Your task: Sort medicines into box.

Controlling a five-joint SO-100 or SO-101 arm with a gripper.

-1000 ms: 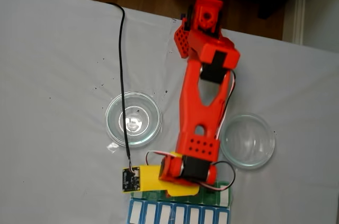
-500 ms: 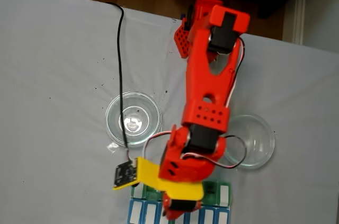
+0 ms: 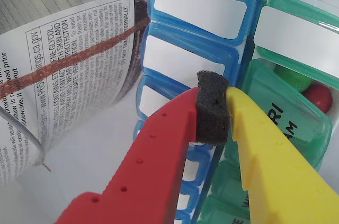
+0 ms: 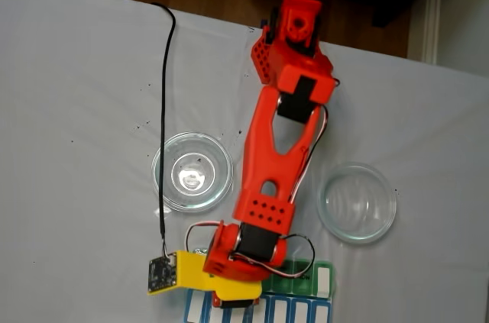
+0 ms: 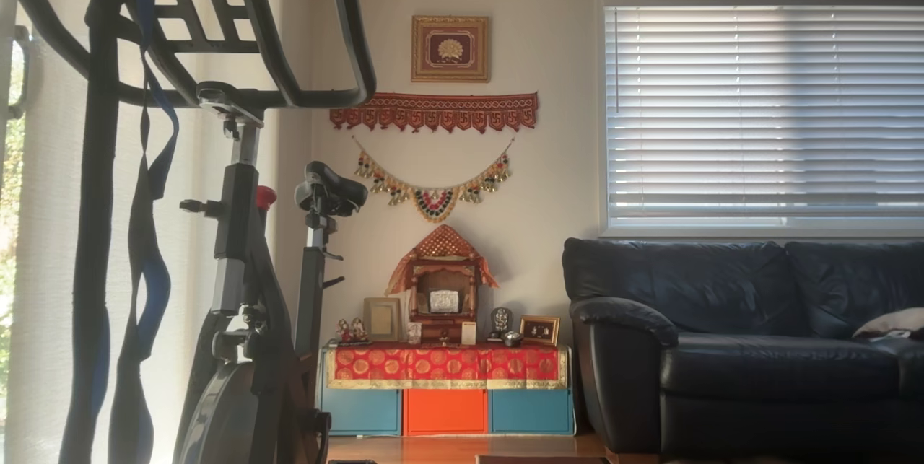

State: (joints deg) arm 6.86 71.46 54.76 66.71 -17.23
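Observation:
In the wrist view my gripper [image 3: 212,97] is shut, its red finger [image 3: 159,150] and yellow finger [image 3: 270,155] pressed onto a dark foam pad, with no ball between them. It hangs just over the box [image 3: 198,7], above the seam between the blue-lidded row and the green-lidded row. Two medicines, a green ball [image 3: 293,78] and a dark red ball [image 3: 318,96], lie in a green compartment beside a translucent lid lettered "RI AM". In the fixed view the gripper [image 4: 231,300] sits over the left part of the box [image 4: 306,286] at the bottom edge.
Two clear glass dishes stand on the white cloth, one left of the arm [image 4: 192,171] and one right of it [image 4: 357,202]. A black cable [image 4: 164,109] runs down to the wrist camera. A printed leaflet [image 3: 63,70] lies left of the box in the wrist view.
In the fixed view the arm has swung left along the box. Half a second ago it was reared up and reaching further down; now it stands lowered again.

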